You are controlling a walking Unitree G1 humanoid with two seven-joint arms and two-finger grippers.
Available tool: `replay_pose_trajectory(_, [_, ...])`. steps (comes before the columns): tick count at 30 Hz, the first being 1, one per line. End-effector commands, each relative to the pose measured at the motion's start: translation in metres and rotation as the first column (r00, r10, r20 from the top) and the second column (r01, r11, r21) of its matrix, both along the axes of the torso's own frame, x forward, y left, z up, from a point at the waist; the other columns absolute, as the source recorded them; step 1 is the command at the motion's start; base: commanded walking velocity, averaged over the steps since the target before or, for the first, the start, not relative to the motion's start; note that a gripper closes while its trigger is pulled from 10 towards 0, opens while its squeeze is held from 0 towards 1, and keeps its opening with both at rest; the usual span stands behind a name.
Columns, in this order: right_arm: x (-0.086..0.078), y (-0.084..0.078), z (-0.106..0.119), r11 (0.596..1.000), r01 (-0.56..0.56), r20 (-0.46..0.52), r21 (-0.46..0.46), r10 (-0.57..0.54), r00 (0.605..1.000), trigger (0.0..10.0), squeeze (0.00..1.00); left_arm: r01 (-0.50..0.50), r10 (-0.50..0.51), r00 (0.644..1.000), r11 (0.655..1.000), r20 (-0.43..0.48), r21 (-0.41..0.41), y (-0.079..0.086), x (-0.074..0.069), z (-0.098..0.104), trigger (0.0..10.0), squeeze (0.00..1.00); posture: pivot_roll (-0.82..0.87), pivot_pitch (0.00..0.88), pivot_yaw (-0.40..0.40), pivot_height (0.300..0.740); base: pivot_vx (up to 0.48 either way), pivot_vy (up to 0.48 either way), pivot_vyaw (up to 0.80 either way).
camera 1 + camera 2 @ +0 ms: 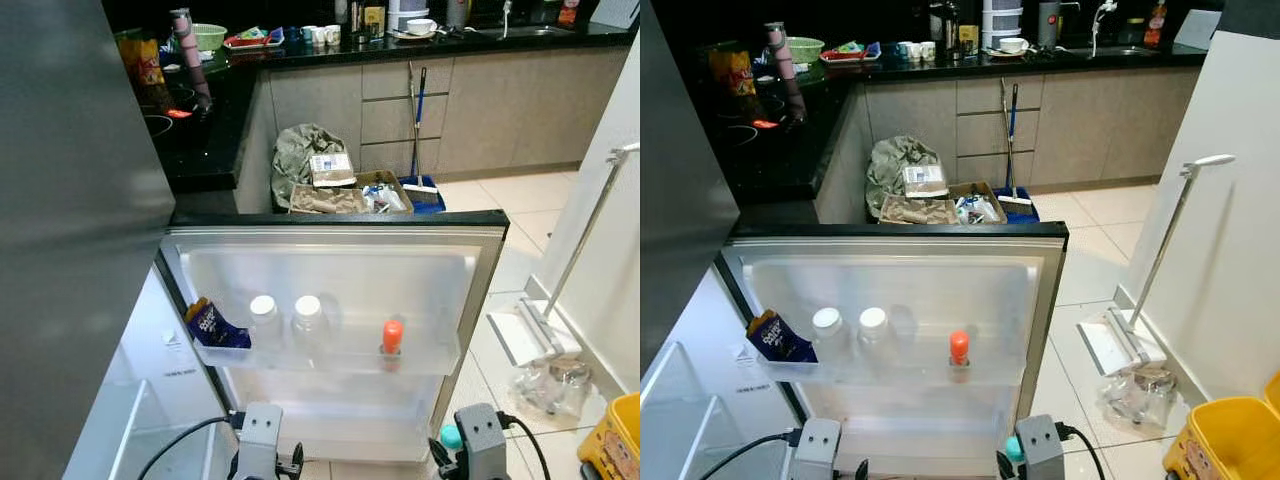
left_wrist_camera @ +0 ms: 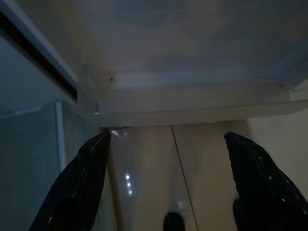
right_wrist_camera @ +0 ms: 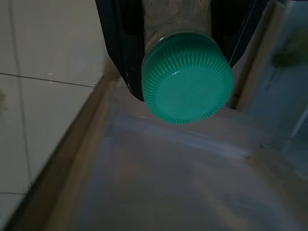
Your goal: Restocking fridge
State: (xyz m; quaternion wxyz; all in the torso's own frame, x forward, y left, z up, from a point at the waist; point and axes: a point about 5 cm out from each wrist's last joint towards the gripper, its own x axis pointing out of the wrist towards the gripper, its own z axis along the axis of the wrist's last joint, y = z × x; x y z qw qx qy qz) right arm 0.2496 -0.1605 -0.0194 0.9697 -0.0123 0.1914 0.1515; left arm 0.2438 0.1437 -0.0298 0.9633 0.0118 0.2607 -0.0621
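Green-capped bottle is sitting clamped in the right gripper, cap pointing back toward the wrist camera.

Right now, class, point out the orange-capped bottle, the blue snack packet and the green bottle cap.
orange-capped bottle (image 1: 392, 337): left eye view, on its orange cap.
blue snack packet (image 1: 209, 326): left eye view, on its front.
green bottle cap (image 3: 187, 83): right wrist view, on its top face.

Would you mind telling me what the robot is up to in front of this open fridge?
It is restocking the fridge. The right gripper holds a green-capped bottle low in front of the open fridge door. The left gripper is open and holds nothing. The door shelf already holds a blue snack packet, two white-capped bottles and an orange-capped bottle.
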Motion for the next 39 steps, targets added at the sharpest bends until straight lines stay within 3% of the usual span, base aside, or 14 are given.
replay_pose_trajectory(1, [-0.0028,0.0002,-0.0014,1.0,0.012,0.001,0.009,-0.012,1.0,10.0,0.0,0.02,-0.02,1.0,0.999,-0.024,0.024,0.0013,-0.0023,-0.0029,10.0,0.0,-0.06,0.124,0.047,0.74,0.0,-0.48,0.0])
replay_pose_trajectory(7, [-0.0034,0.0008,-0.002,1.0,0.021,-0.001,0.007,-0.021,1.0,10.0,0.0,-0.032,0.032,0.998,0.999,-0.045,-0.001,0.005,-0.0015,-0.004,10.0,0.0,-0.06,0.124,0.061,0.74,0.0,-0.16,0.0])
replay_pose_trajectory(15, [-0.0066,0.0031,-0.0054,0.999,-0.014,-0.016,-0.038,0.013,1.0,10.0,0.0,-0.01,0.01,0.999,1.0,-0.037,0.002,0.004,-0.0006,-0.0025,10.0,0.0,-0.06,0.125,0.068,0.74,0.0,0.0,0.0])
replay_pose_trajectory(24, [-0.0078,0.0044,-0.0068,0.999,-0.022,-0.03,-0.032,0.021,0.999,10.0,0.0,-0.004,0.004,1.0,1.0,-0.021,0.003,0.0021,-0.0001,-0.001,10.0,0.0,-0.06,0.123,0.072,0.74,0.0,0.0,0.61])
replay_pose_trajectory(27, [-0.0078,0.0007,-0.0066,1.0,0.03,-0.027,-0.008,-0.03,0.999,10.0,0.0,-0.006,0.006,1.0,1.0,-0.016,-0.013,0.0012,-0.0006,-0.0007,10.0,0.0,-0.06,0.121,0.074,0.74,0.0,0.0,0.0])
replay_pose_trajectory(33, [-0.0089,-0.0002,-0.0066,1.0,0.018,-0.024,-0.014,-0.018,1.0,10.0,0.0,0.017,-0.017,1.0,1.0,0.004,0.021,0.0005,0.0006,0.0013,10.0,0.0,-0.06,0.117,0.076,0.74,0.0,0.0,0.0])
replay_pose_trajectory(39, [-0.0101,-0.0006,-0.0071,1.0,0.016,-0.024,-0.014,-0.016,1.0,10.0,0.0,-0.022,0.022,1.0,1.0,-0.001,0.003,0.0026,0.002,0.0015,10.0,0.0,-0.07,0.115,0.075,0.74,0.0,-0.48,0.0])
